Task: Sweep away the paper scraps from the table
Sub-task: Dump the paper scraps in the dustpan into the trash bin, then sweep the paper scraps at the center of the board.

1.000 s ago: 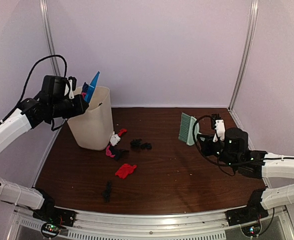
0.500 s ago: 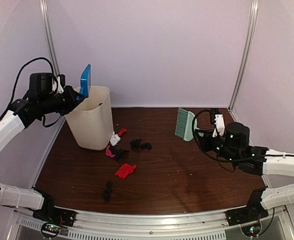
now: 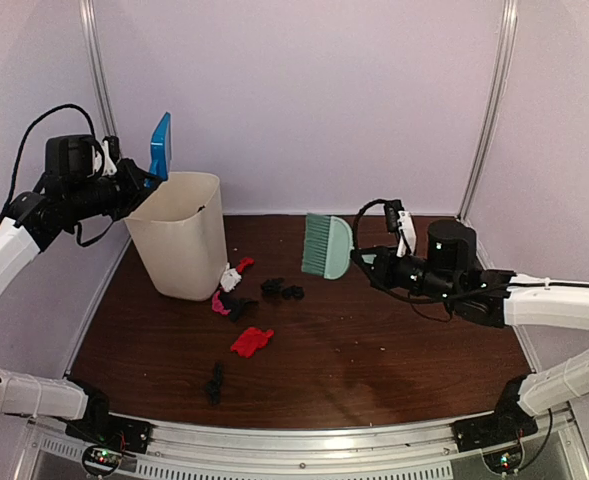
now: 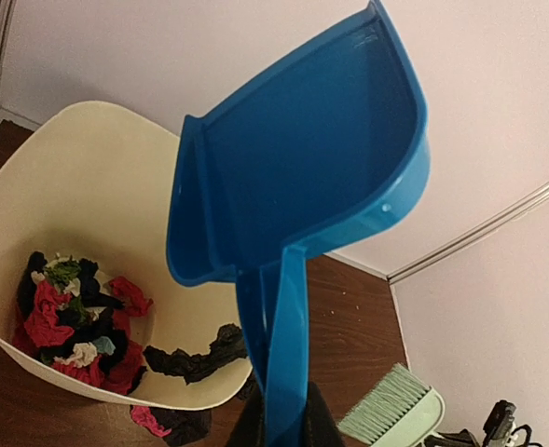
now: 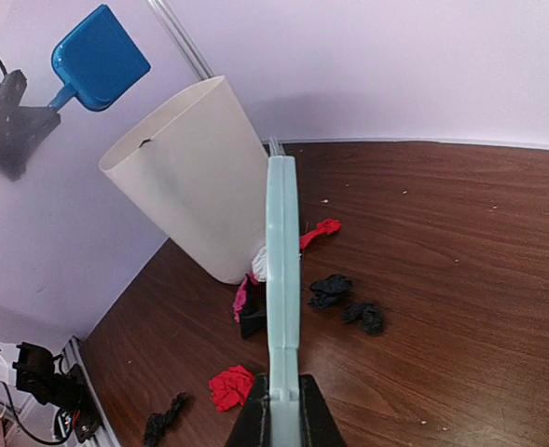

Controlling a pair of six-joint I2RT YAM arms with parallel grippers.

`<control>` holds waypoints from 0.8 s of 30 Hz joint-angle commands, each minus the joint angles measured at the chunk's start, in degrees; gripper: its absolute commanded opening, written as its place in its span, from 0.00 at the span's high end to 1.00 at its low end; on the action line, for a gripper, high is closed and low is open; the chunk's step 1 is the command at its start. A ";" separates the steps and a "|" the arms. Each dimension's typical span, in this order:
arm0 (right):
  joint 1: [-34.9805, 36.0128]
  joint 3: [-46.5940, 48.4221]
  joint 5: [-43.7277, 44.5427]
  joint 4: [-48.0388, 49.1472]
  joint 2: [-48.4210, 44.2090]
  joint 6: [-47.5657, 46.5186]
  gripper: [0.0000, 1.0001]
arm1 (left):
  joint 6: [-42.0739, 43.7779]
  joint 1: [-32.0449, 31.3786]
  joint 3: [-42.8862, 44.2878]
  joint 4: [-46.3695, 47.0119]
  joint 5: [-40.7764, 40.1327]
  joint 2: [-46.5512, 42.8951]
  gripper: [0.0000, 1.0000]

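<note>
My left gripper (image 3: 139, 181) is shut on the handle of the blue dustpan (image 3: 160, 145), which it holds upright above the back left rim of the cream bin (image 3: 179, 236). The pan (image 4: 302, 168) looks empty. My right gripper (image 3: 366, 258) is shut on the handle of the pale green brush (image 3: 326, 246), held in the air over the table's (image 3: 404, 345) middle back. Paper scraps lie on the wood right of the bin: a red one (image 3: 252, 341), black ones (image 3: 282, 291), a pink and black clump (image 3: 229, 303) and a black strip (image 3: 215, 381).
The bin (image 4: 97, 158) holds several red, black and white scraps (image 4: 74, 321), and one black bit hangs at its near rim (image 4: 199, 358). White walls with metal posts close in the back and sides. A silver rail (image 3: 304, 450) runs along the front edge.
My left arm has swung the dustpan up and to the left, still above the bin's rim. The right arm has carried the brush leftward toward the table's middle.
</note>
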 commanded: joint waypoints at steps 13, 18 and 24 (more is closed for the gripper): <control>3.37 33.67 -13.17 3.36 40.85 26.18 1.00 | 11.69 -1.69 -4.70 1.25 -4.97 -4.91 1.00; 3.37 45.00 -12.48 -1.30 52.20 30.01 1.00 | 12.80 -1.78 -6.62 1.21 -6.64 -7.05 1.00; 3.28 54.25 -13.23 -6.56 62.27 30.88 1.00 | 13.56 -1.82 -8.56 1.25 -7.96 -8.31 1.00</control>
